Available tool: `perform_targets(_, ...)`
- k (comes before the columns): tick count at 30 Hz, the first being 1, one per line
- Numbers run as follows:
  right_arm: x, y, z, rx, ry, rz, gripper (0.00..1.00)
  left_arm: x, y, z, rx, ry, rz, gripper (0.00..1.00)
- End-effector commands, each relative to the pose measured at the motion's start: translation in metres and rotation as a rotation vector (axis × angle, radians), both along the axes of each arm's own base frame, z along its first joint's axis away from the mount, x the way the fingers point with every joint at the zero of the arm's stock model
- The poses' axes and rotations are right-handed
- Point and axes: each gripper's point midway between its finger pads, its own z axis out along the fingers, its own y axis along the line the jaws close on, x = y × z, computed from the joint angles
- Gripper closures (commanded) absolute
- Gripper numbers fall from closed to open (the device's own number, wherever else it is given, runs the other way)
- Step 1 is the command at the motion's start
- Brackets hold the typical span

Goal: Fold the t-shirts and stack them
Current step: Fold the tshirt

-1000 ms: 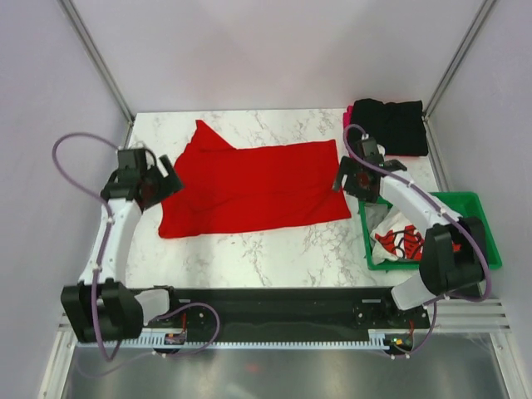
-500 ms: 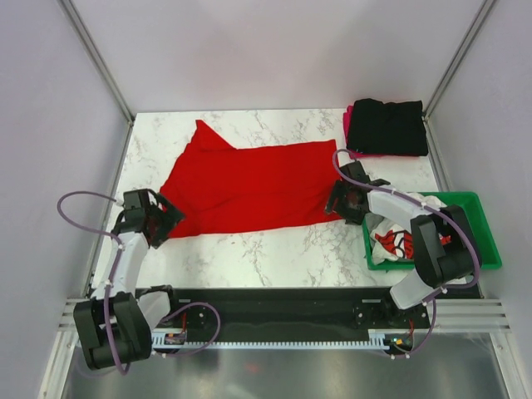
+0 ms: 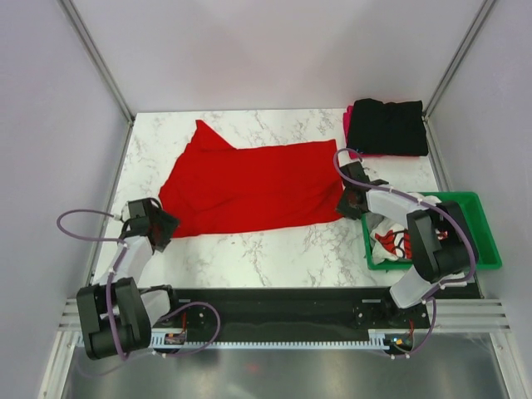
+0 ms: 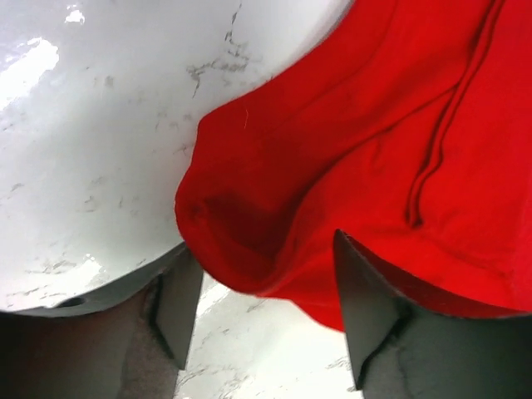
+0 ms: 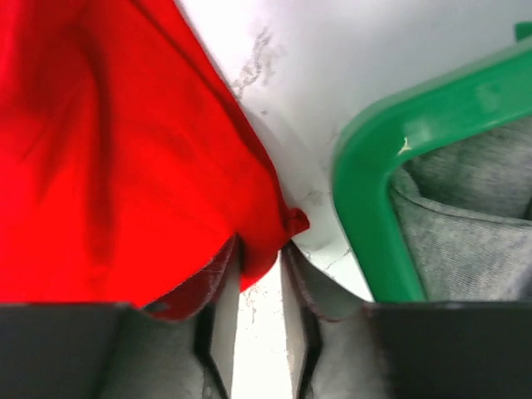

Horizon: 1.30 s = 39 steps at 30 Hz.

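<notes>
The red t-shirt (image 3: 249,187) lies spread on the tabletop (image 3: 274,249), its near-left corner between the widely spread left fingers (image 4: 176,307) and its near-right corner pinched by the right fingers (image 5: 218,332), just beside the green crate (image 5: 362,216).

A plain bright red t-shirt (image 3: 249,187) is seen across the middle of the table (image 3: 274,249) — white marble, veined in grey. At the far right corner a black t-shirt (image 3: 387,126) is shown over a magenta-pink t-shirt (image 3: 346,120). At the right edge a green crate (image 3: 470,197) is spotted — a white t-shirt (image 3: 397,243) inside, printed in red.
</notes>
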Motion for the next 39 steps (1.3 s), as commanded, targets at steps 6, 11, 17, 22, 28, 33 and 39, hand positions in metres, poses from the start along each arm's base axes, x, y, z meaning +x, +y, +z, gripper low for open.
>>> perform_targets(6,-0.003,-0.018,-0.006,-0.077,0.023,-0.018,0.99,0.033,0.021,0.02,0.06,-0.056,0.058,0.75)
perform_targets(11,0.038,-0.004,0.028,-0.032,-0.038,0.018,1.0,0.071,0.038,0.072,0.079,-0.139,0.061,0.98)
perform_targets(17,0.077,-0.008,0.122,-0.013,-0.15,0.015,1.0,0.111,0.052,0.179,0.084,-0.272,-0.005,0.98)
perform_targets(22,0.038,-0.005,0.109,0.046,-0.119,0.019,1.0,0.071,0.054,0.16,0.051,-0.251,0.009,0.98)
perform_targets(28,-0.024,0.007,0.04,0.056,0.006,0.074,1.0,0.021,0.046,0.089,-0.016,-0.141,0.084,0.98)
perform_targets(33,-0.053,-0.001,0.021,0.025,0.042,0.067,1.0,-0.005,0.048,0.052,-0.064,-0.047,0.124,0.98)
perform_targets(39,-0.076,-0.011,0.02,0.025,0.043,0.019,1.0,-0.023,0.055,0.052,-0.067,-0.039,0.159,0.92)
